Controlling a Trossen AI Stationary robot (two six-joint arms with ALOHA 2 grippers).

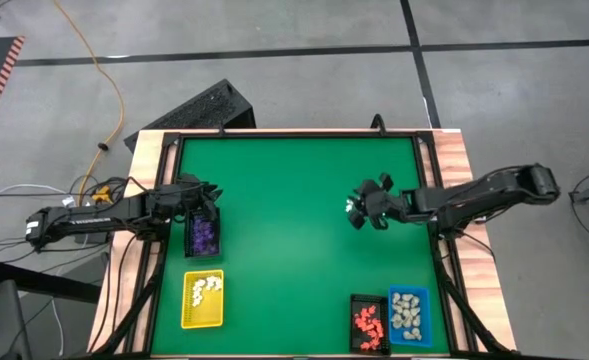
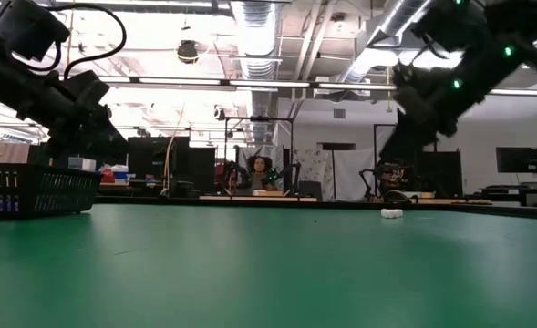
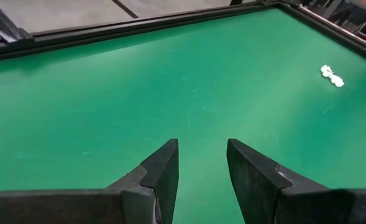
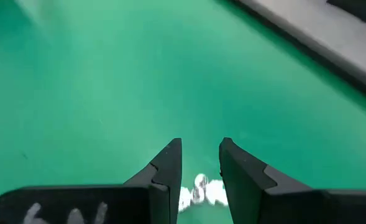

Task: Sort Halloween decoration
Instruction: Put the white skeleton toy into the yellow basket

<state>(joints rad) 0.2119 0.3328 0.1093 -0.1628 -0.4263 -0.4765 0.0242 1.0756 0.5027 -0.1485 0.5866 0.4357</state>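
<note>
Green table mat (image 1: 294,240) holds four trays: black tray (image 1: 203,235) with purple figurines (image 1: 205,236), yellow tray (image 1: 202,299) with white ones, black tray (image 1: 368,322) with orange-red ones, blue tray (image 1: 408,316) with cream ones. Left gripper (image 3: 201,165) over the purple tray, fingers narrowly apart, empty. Right gripper (image 4: 200,163) mid-mat above a lone white figurine (image 4: 201,191), fingers narrowly apart, not holding it

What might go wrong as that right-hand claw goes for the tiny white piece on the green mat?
The white figurine is much smaller than the open right claw above it, so it may slip out or get knocked aside. It could also land in the wrong tray; the yellow tray holding white pieces lies across the table.
</note>
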